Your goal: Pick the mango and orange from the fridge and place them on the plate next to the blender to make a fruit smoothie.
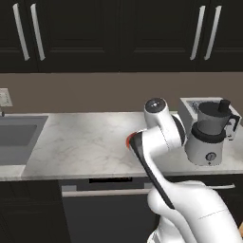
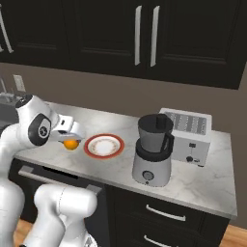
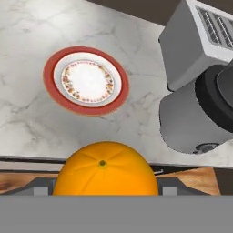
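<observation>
My gripper (image 3: 104, 187) is shut on the orange (image 3: 105, 169), a uniformly bright ball with a small stem dimple. In the right base view the gripper (image 2: 70, 139) holds the orange (image 2: 71, 144) high above the counter, beside the left edge of the plate (image 2: 91, 150). The red-rimmed plate (image 3: 51, 77) lies empty ahead of the fruit, apart from it. Right of the plate stands the blender (image 2: 153, 157), also seen as the blender (image 3: 191, 118) and the blender (image 1: 211, 140). A sliver of the plate (image 1: 128, 140) peeks from behind my arm. The mango and the fridge are out of view.
A silver toaster (image 2: 189, 132) sits behind the blender against the wall. A sink (image 1: 16, 135) is set into the marble counter (image 1: 85, 142) at far left. Dark upper cabinets (image 1: 118, 33) hang above, and the counter's front edge runs below the orange.
</observation>
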